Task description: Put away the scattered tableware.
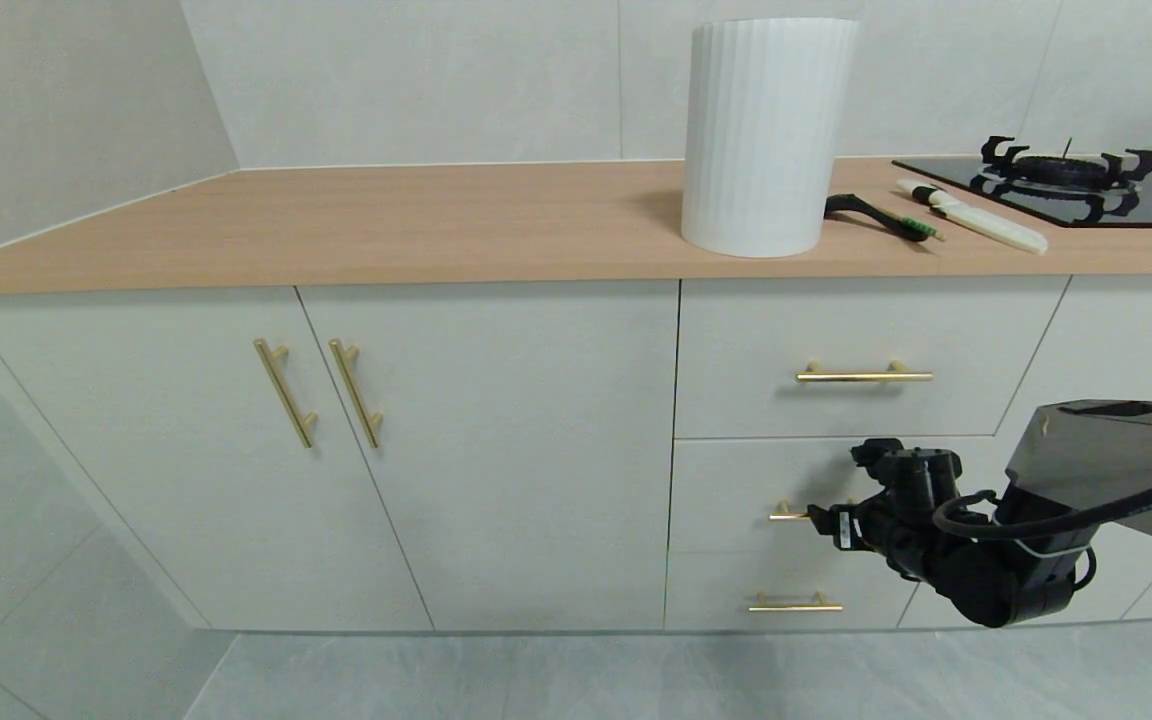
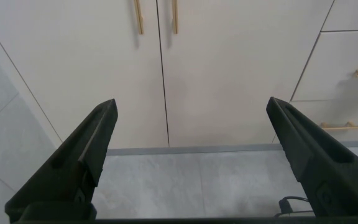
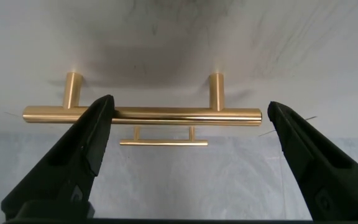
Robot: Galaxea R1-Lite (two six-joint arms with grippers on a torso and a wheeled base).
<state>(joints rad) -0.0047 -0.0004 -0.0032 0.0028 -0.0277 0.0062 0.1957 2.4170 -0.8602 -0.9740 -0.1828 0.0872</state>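
Right end effector (image 3: 189, 112): you are holding it, fingers apart, at the middle drawer handle (image 3: 142, 115). Left end effector (image 2: 191, 109): hanging spread before the cupboard doors (image 2: 229, 74). Tableware: knife (image 1: 986, 222) and black-handled utensil (image 1: 876, 215) are lying on the desk (image 1: 386, 220) beside the canister (image 1: 764, 135).

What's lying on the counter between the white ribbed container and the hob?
A black-handled utensil and a white utensil, both flat on the counter, in the head view.
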